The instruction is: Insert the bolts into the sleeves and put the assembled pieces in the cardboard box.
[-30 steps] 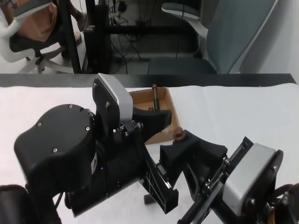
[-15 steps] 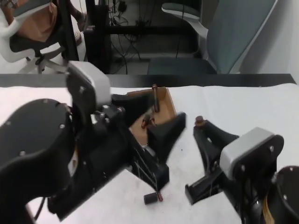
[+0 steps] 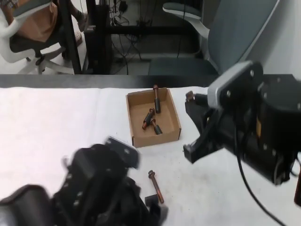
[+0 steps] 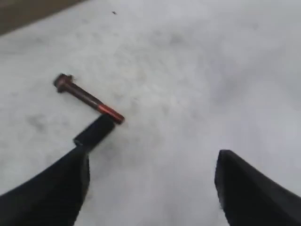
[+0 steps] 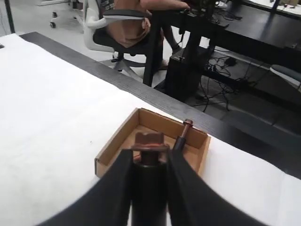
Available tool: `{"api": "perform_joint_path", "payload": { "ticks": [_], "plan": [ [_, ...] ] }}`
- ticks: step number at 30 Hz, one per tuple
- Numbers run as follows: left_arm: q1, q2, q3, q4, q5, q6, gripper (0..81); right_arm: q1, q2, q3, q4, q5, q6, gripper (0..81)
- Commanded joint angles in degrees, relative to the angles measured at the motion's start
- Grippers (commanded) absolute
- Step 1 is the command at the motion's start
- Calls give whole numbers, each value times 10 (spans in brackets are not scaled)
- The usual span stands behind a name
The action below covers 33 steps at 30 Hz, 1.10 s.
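Two loose parts, a bolt and a black sleeve, lie on the white worktop just ahead of the left fingers, touching at their tips. These fingers are released and empty. The cardboard box lies beyond the right fingers, which are clenched on an assembled piece, its bolt head sticking out in front.

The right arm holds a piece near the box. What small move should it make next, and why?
Probably carry the piece sideways until it hangs over the cardboard box. The right tool is shut on the assembled piece, and in the high view it stands beside the box, not above the opening, so letting go now would likely drop it on the table.
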Motion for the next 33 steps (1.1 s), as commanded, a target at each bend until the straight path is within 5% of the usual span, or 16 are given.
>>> {"api": "perform_joint_path", "payload": {
  "ticks": [1,12,33],
  "plan": [
    [4,61,-41,31,49,123,686,-22,-5,-28,13,-34,4,4],
    [107,220,-221,255,77,363,638,-77,24,-91,125,-109,89,4],
    [112,224,-273,282,88,491,610,-163,402,-397,178,-275,77,4]
  ]
}}
